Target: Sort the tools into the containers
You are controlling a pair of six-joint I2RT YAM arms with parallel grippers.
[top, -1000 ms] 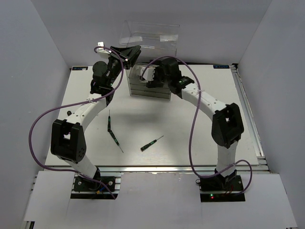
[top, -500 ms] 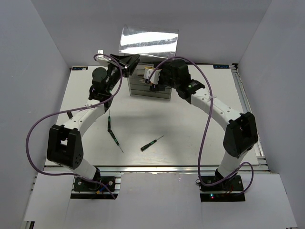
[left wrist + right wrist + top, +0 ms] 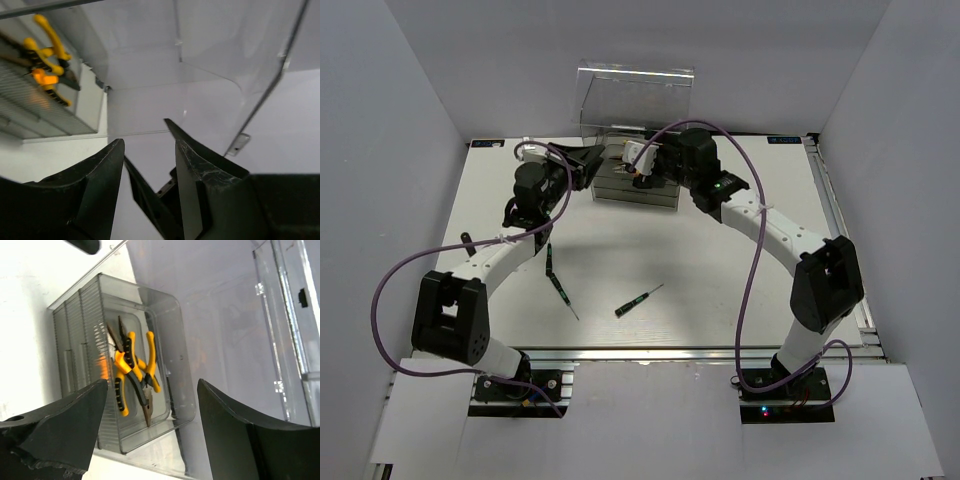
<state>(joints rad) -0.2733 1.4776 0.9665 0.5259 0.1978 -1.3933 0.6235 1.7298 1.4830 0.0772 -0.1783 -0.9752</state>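
Left gripper [image 3: 598, 158], top view: poised at the far-left corner of the smoky-grey plastic drawer stack [image 3: 635, 192]. The jaw gap cannot be read from here. Right gripper [image 3: 638, 160] hangs over the stack's top, just right of the left one. A clear plastic lid panel [image 3: 635, 95] stands upright behind the stack. Three slim screwdrivers with black-green handles lie on the white table [image 3: 770, 280], well nearer than the stack. The left screwdriver [image 3: 550, 258] and middle screwdriver [image 3: 560, 290] lie close together; the right screwdriver [image 3: 638, 300] lies apart to their right.

Left wrist view: left gripper [image 3: 145, 132] jaws stand part-way apart, nothing between them. Small pliers with yellow-and-black handles [image 3: 47, 55] lie in the top drawer [image 3: 30, 100]. The lid panel [image 3: 225, 60] is ahead.

Right wrist view: right gripper [image 3: 151, 384] jaws are spread wide and empty above the top drawer [image 3: 160, 300]. The pliers [image 3: 131, 372] lie inside it.
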